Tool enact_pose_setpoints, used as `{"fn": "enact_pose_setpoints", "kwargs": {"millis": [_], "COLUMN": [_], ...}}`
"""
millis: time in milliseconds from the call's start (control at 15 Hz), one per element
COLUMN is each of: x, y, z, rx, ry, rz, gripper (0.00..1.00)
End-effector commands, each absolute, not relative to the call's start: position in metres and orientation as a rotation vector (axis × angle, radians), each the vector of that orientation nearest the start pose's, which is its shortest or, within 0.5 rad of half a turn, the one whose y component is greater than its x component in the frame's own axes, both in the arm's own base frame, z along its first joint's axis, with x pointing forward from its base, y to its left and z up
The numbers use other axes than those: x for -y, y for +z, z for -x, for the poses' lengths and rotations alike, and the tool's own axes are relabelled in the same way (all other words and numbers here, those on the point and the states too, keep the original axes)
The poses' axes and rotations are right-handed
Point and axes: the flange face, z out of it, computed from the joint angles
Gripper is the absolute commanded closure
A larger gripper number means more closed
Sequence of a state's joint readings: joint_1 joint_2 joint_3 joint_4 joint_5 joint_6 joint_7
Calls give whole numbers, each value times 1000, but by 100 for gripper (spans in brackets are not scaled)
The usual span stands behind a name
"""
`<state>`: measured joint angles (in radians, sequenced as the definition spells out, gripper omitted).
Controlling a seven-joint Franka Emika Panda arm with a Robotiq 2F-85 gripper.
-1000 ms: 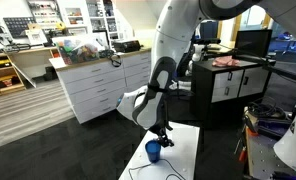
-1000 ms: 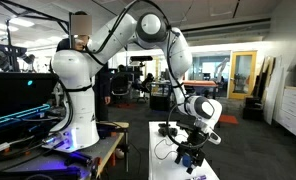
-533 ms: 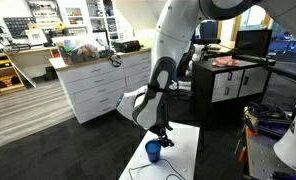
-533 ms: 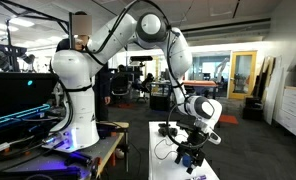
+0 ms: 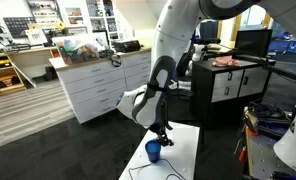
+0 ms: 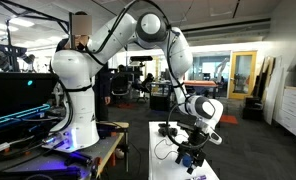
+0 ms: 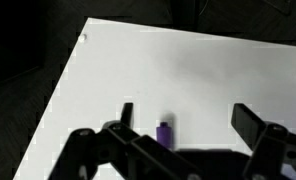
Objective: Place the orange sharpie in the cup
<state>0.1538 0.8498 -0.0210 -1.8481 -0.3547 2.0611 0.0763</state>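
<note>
The blue cup (image 5: 153, 151) stands on the white table (image 5: 183, 160), just beside and below my gripper (image 5: 165, 138). In the wrist view my gripper (image 7: 188, 122) is open, its two dark fingers wide apart over the white table (image 7: 138, 70). A small purple marker end (image 7: 164, 132) lies between the fingers, closer to one of them; its remainder is hidden behind the gripper body. No orange sharpie shows in any view. The cup is out of the wrist view. My gripper (image 6: 191, 152) hangs low over the table in both exterior views.
A black cable (image 5: 138, 170) lies on the table near the cup. White drawer cabinets (image 5: 98, 85) stand behind, a black cabinet (image 5: 228, 85) to the side. The table's edge (image 7: 58, 100) runs diagonally with dark floor beyond.
</note>
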Motion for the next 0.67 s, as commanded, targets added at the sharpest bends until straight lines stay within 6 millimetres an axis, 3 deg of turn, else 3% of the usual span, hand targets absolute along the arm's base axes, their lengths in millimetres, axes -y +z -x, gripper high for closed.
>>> {"fn": "enact_pose_setpoints", "kwargs": {"millis": [0, 600], "x": [-40, -11], "y": [48, 55], "z": [-543, -538], "rx": [513, 525], "ry": [1028, 944], "rz": [3239, 3244], "gripper": [0, 0]}}
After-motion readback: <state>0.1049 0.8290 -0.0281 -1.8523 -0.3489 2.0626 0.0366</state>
